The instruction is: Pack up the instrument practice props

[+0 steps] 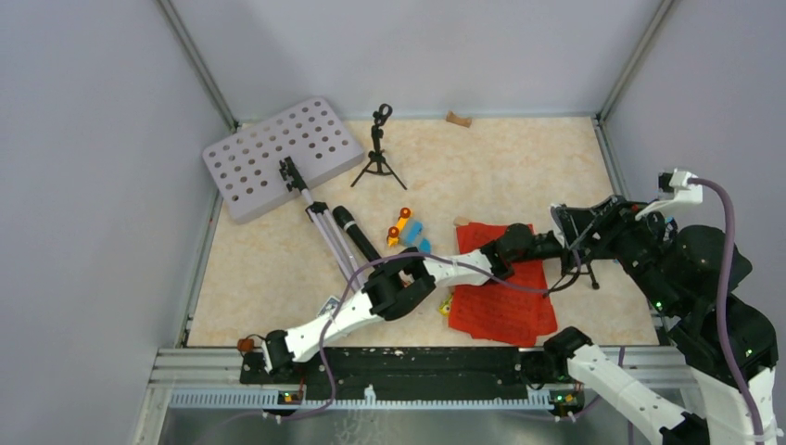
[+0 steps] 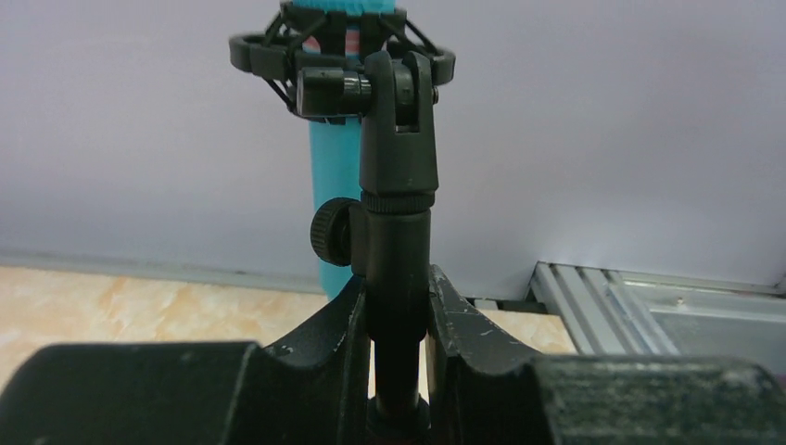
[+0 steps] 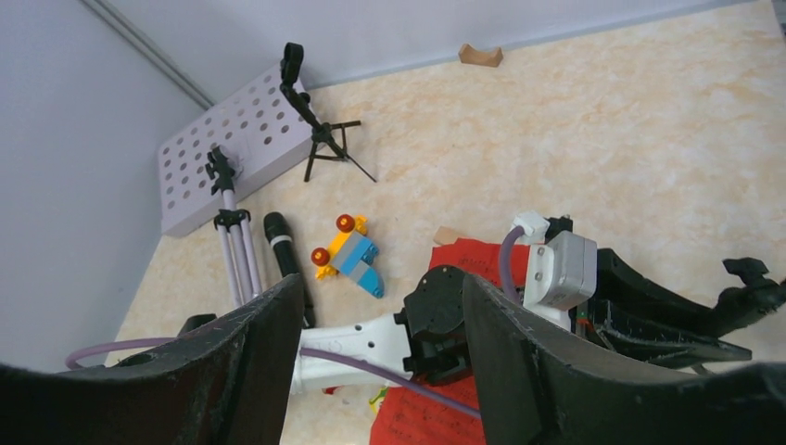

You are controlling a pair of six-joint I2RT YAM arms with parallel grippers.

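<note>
My left gripper [image 1: 570, 250] reaches right over the red music sheets [image 1: 500, 301]. In the left wrist view it [image 2: 397, 320] is shut on the post of a black mic tripod [image 2: 397, 185]. A blue microphone [image 2: 334, 185] sits in that tripod's clip. My right gripper [image 1: 598, 221] hovers open and empty above the left wrist, as its own view shows [image 3: 385, 352]. The grey music stand [image 1: 283, 153] lies at the back left, silver legs [image 1: 329, 236] folded. A dark microphone [image 1: 357, 232] lies beside the legs. The second mic tripod [image 1: 377, 153] stands upright at the back.
Small colourful toy blocks [image 1: 408, 232] lie between the dark microphone and the red sheets. A small wooden piece [image 1: 458, 119] sits by the back wall. Grey walls close in the table on three sides. A metal rail [image 1: 417, 366] runs along the near edge.
</note>
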